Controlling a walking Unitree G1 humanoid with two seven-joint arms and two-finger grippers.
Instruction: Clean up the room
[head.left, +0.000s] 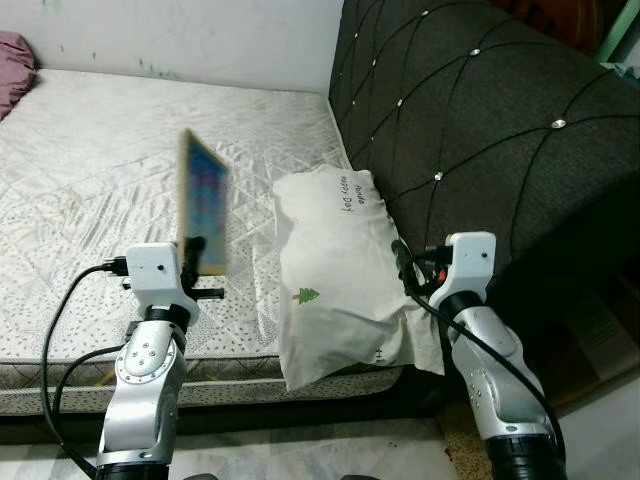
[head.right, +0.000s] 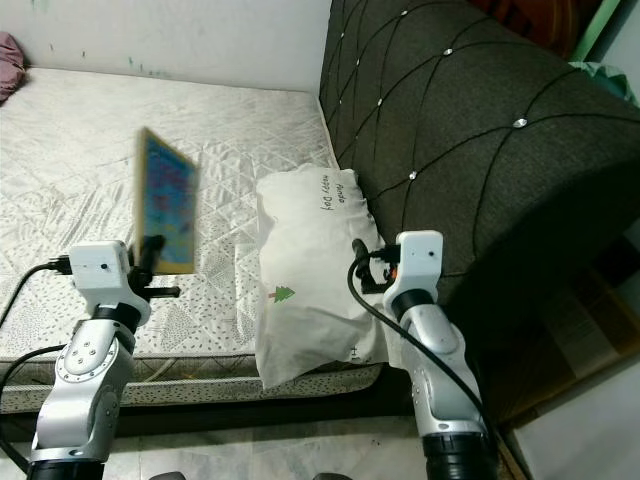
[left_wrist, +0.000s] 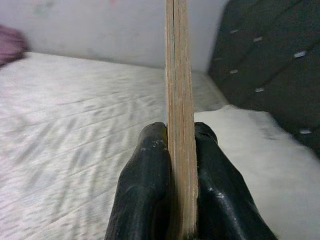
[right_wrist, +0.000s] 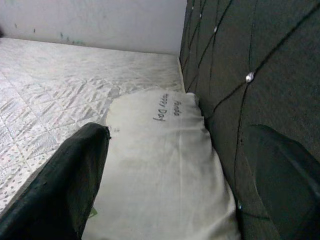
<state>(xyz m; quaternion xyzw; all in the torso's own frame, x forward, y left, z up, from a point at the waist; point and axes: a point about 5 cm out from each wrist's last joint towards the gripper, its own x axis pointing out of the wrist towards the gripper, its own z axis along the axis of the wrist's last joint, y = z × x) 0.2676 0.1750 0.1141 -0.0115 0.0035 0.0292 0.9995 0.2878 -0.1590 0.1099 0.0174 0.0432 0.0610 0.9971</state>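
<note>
A home bedroom: bare quilted mattress (head.left: 120, 160), white pillow (head.left: 335, 275), tufted dark headboard (head.left: 470, 120).

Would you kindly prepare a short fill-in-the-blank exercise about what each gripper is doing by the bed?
1. The left gripper is shut on a thin ____ held upright on its edge.
2. The white pillow lies on the mattress against the dark quilted ____.
3. The right gripper has its fingers ____, over the pillow.
4. The small picture printed on the pillow is a green ____.

Missing words: board; headboard; open; tree
</note>
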